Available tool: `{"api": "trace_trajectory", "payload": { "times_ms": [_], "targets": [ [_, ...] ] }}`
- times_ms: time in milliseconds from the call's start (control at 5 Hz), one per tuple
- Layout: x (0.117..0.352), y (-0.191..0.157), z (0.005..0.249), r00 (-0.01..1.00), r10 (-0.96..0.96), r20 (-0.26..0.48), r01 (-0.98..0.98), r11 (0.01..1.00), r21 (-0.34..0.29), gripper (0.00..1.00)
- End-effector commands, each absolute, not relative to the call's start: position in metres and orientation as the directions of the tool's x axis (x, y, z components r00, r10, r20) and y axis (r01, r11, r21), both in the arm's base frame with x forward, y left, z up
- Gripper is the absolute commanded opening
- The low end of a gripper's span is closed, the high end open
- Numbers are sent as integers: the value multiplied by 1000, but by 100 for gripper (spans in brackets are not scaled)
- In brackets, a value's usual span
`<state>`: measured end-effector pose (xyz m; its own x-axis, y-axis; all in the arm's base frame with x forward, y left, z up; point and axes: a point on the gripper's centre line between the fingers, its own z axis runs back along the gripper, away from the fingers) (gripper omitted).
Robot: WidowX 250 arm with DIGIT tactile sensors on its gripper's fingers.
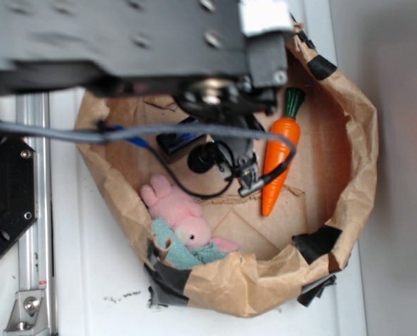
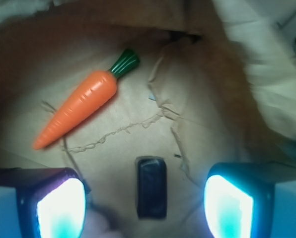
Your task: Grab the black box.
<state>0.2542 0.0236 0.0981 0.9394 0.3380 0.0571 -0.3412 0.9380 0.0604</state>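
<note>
Paper floor (image 2: 138, 134): black box (image 2: 151, 187) lies between wide-apart, edge-cropped fingers (image 2: 61, 206).

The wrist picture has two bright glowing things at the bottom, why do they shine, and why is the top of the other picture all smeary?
In the wrist view the gripper fingertips sit so near the lens that light washes them out white-cyan and blurry, while the black box between them stays fairly sharp. In the exterior view the robot arm is moving, so it looks smeared and blurry.

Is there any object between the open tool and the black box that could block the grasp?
Nothing visible does. In the wrist view the black box lies on bare brown paper between the two fingers of the tool. The toy carrot lies farther off, apart from the box.
</note>
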Motion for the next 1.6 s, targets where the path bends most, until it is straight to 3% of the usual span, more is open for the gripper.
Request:
{"api": "trace_trajectory", "payload": {
  "times_ms": [0,200,400,800,1000,1200,1400],
  "targets": [
    [246,27,83,966,257,20,-258,966,32,100],
    [235,42,91,965,263,22,-263,965,0,100],
    [225,59,94,951,306,50,-307,952,7,100],
    [225,69,77,937,350,20,-350,936,35,100],
    [228,61,66,938,346,32,-347,936,52,100],
    [234,37,45,943,331,46,-331,944,0,100],
    [238,25,34,941,333,53,-334,943,8,100]
  ]
}}
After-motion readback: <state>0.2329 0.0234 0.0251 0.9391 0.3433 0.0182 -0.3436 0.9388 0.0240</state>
